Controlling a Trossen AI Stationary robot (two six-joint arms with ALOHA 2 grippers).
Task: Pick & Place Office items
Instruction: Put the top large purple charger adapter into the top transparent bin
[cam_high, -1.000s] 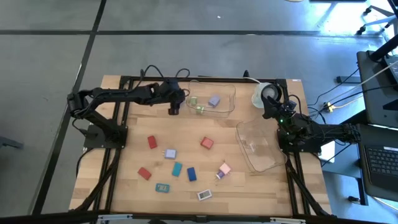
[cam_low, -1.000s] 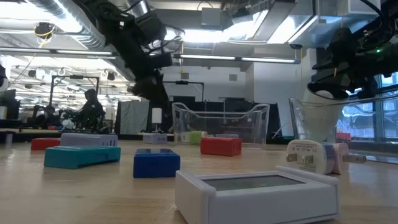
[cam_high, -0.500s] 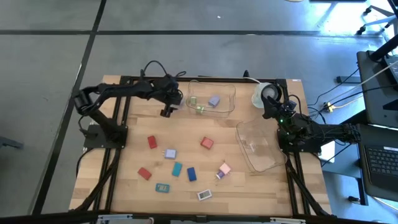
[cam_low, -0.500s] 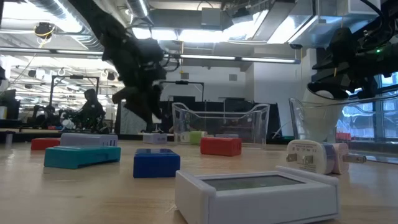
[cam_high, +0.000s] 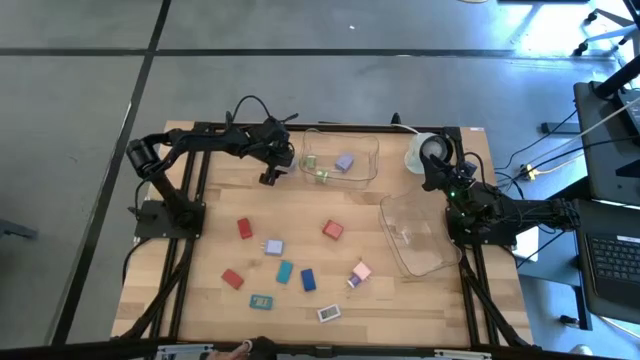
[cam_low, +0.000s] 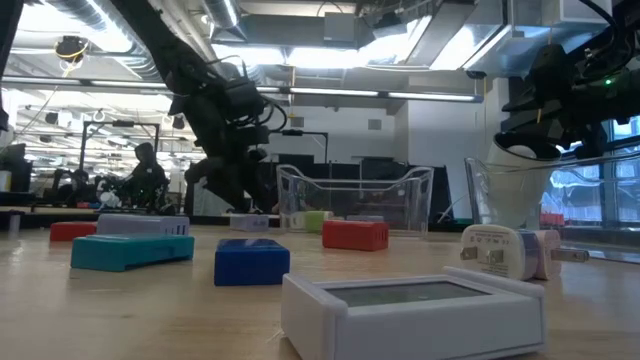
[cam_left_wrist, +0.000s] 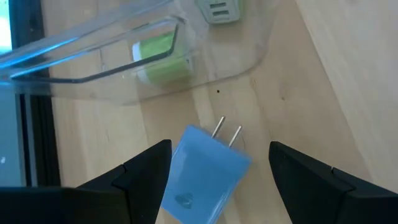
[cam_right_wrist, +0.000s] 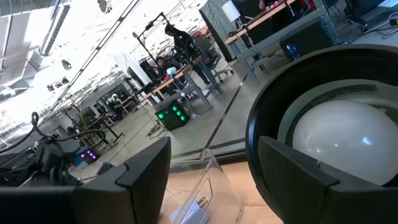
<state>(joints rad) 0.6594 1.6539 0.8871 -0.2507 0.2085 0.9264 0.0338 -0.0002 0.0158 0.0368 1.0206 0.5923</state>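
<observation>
Pale wood forms the tabletop (cam_high: 210, 250), framed by black rails. The left end effector (cam_high: 268, 175) hangs low just beside the outer wall of the far tub (cam_high: 340, 160), its fingers apart; in its wrist view a light blue plug (cam_left_wrist: 205, 176) with 2 prongs lies on the wood between the 2 fingers (cam_left_wrist: 143, 177), touching neither as far as can be seen, and just beside the tub's clear wall. Inside that tub sit a green piece (cam_high: 322, 176), a pale green piece (cam_high: 310, 160) and a lavender piece (cam_high: 345, 161). The right end effector (cam_high: 432, 163) waits at the tabletop's far right, over the round white-and-black object (cam_right_wrist: 339, 134), its fingers apart with nothing clamped between them. The near tub (cam_high: 415, 235) stands at the right edge, tilted. The remaining items are spread over the middle and near part of the wood, well apart from both end effectors: a red block (cam_high: 245, 229), a lavender plug (cam_high: 272, 247), a second red block (cam_high: 333, 230), a third red block (cam_high: 233, 279), a teal block (cam_high: 285, 271), a blue block (cam_high: 309, 279), a pink plug (cam_high: 360, 273), a small teal piece (cam_high: 261, 302) and a white piece (cam_high: 328, 313) nearest the front edge. In the low view the white piece fills the foreground, with the blue and teal blocks behind it. A hand (cam_high: 240, 350) shows at the picture's lower edge in the high view.
</observation>
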